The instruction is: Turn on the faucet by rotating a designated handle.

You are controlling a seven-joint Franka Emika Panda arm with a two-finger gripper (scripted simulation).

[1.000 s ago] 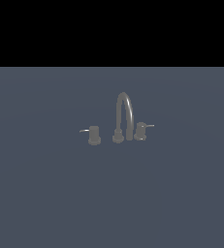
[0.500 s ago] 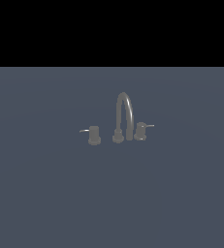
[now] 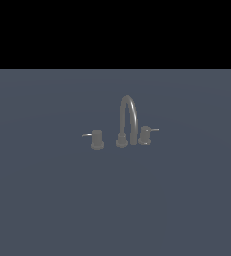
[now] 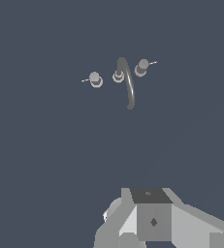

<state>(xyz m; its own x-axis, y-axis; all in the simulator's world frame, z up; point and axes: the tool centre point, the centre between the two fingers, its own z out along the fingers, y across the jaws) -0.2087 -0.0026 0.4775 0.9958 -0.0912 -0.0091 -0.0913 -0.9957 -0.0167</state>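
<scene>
Gripper [image 4: 133,237] at lower frame, grip state hidden; handle [image 4: 141,67] lies well apart toward upper centre, lever pointing right

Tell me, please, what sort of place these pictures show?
A bare simulated test scene rather than a real room, most likely. A small faucet with two separate handles, one close to the spout and one farther off, stands on a featureless grey-blue floor under a black backdrop, with no sink or walls.
</scene>
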